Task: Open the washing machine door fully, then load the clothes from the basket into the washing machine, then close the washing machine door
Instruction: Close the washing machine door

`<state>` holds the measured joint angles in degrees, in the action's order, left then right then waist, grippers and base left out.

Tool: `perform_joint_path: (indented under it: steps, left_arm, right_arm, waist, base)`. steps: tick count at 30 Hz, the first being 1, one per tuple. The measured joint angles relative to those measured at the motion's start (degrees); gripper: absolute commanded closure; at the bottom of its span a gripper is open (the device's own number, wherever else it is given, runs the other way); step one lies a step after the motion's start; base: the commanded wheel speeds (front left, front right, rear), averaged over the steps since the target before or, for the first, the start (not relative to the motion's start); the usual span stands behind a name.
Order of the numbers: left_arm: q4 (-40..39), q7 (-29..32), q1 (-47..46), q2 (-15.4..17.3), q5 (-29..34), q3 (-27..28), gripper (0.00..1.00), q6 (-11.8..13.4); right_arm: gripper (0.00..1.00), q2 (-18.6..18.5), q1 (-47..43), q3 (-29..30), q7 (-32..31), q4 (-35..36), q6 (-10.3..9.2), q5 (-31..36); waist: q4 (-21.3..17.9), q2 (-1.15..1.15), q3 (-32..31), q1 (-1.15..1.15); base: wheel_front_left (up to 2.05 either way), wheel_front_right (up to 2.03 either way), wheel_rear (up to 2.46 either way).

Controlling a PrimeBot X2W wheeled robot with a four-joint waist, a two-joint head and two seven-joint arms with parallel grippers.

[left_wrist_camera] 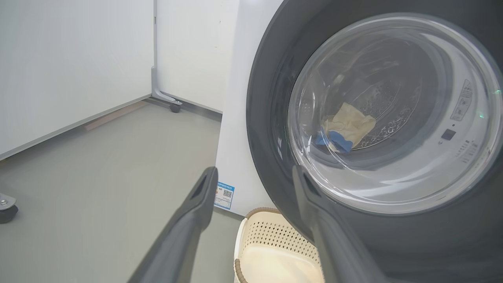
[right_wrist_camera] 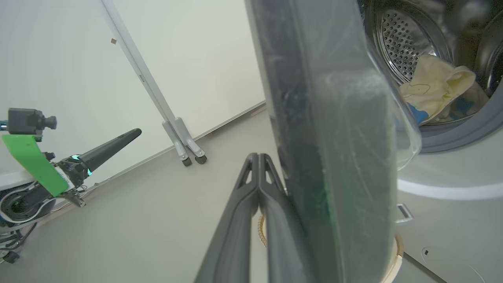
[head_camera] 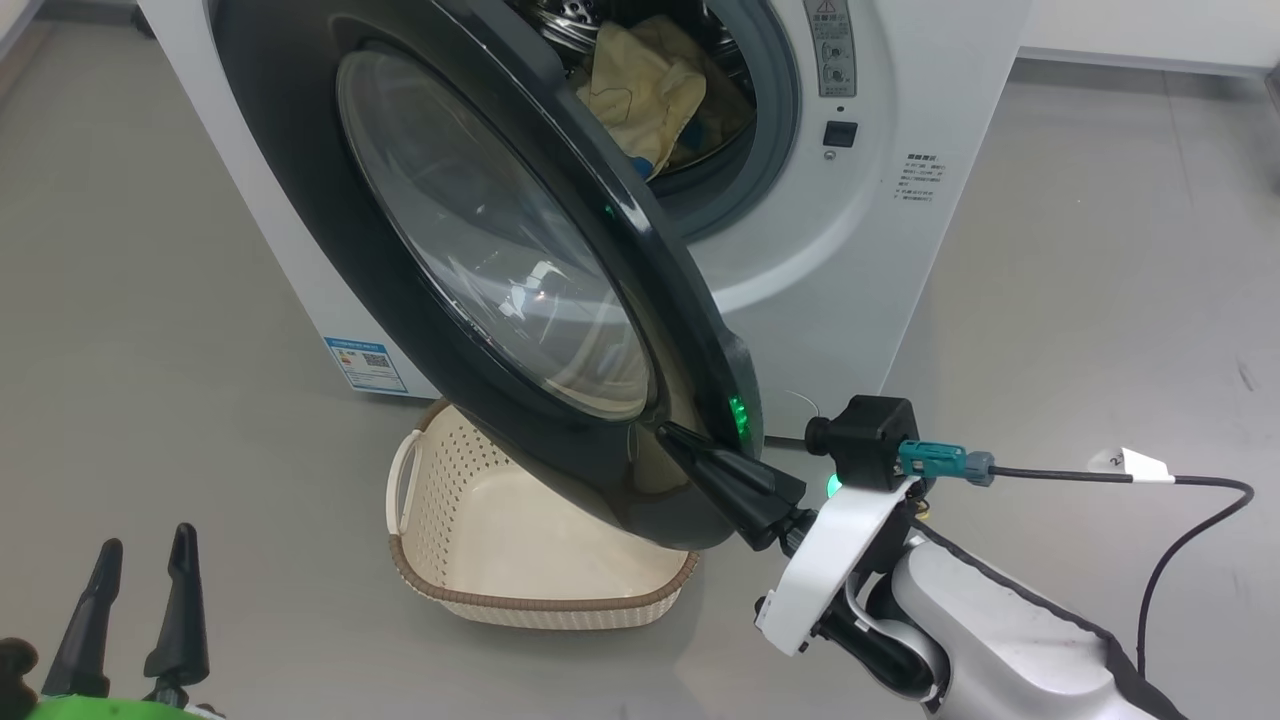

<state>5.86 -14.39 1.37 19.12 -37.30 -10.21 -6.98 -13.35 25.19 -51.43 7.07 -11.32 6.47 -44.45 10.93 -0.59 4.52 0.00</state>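
Fingers [head_camera: 720, 470] of the right gripper [head_camera: 668, 433], pressed together with no gap between them, reach up and to the left from the pale forearm at the lower right of the head view. Their tips lie against the lower part of the black rim of the washing machine door [head_camera: 300, 200]. In the right wrist view, the same closed pair [right_wrist_camera: 257, 156] runs alongside the door's edge [right_wrist_camera: 298, 118], and the nearer finger touches it.

The door stands partly open, swung out from the washing machine [head_camera: 850, 260]. Its lower rim hangs over the basket [head_camera: 540, 603]. The basket sits on the grey floor [head_camera: 1050, 300] just in front of the machine, below the blue label sticker [head_camera: 365, 362], and its far right part is hidden behind the door.

The clothes [head_camera: 640, 90], pale yellow with a blue band, lie inside the steel drum [right_wrist_camera: 397, 39]. They are visible past the door's edge in the head view and through the glass bowl in the left wrist view [left_wrist_camera: 349, 125].

The left gripper [head_camera: 147, 540] is at the lower left of the head view with its fingers spread wide apart and pointing upward. It is well apart from the door and near the basket's left handle side without touching it.
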Motion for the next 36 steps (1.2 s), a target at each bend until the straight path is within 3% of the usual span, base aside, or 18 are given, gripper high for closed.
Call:
perform_joint_path:
  steps: [14,36]
  left_arm:
    - [-1.97,-0.01,-2.25,0.82,-0.6,0.33,0.0,0.0]
    - [-3.39,-0.01,-5.06,2.58,-2.91,0.71,0.0,0.0]
  right_arm:
    - [1.0,-1.47,4.3,5.23,2.33,-3.98,-3.39,1.25]
    - [1.0,-4.12,12.57,10.39,3.39,-10.26,-5.37,2.64]
  waist:
    - [-0.24,0.0,4.53,0.0]
    - [1.64,0.0,11.17,0.0]
  base:
    - [0.0,0.0,0.0]
    - [0.0,0.0,0.0]
